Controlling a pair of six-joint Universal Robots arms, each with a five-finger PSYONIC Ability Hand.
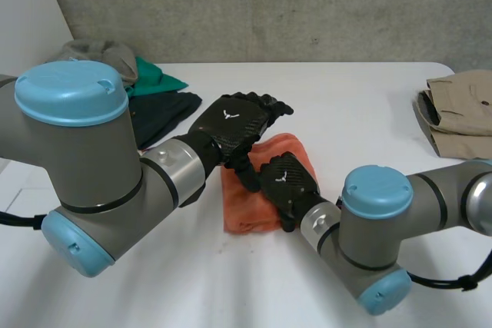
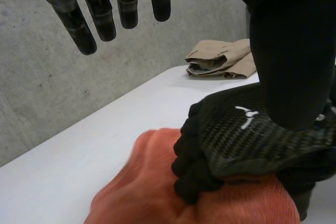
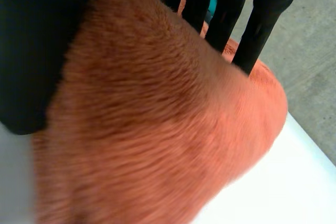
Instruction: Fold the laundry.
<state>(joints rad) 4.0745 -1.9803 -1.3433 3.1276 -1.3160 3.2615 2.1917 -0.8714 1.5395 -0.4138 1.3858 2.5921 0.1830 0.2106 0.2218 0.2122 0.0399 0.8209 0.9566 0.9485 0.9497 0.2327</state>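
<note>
White table (image 1: pixel 369 113), concrete wall (image 1: pixel 269 5) behind, orange cloth (image 1: pixel 246 205)

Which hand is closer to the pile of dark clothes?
Left. The left hand hovers right beside the dark clothes, fingers straight. The right hand is farther off, gripping the orange towel.

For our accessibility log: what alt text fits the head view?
The right robot hand rests on an orange cloth on a white table; the left robot hand hangs open over its far edge. Dark clothes lie far left, a tan garment far right.
</note>
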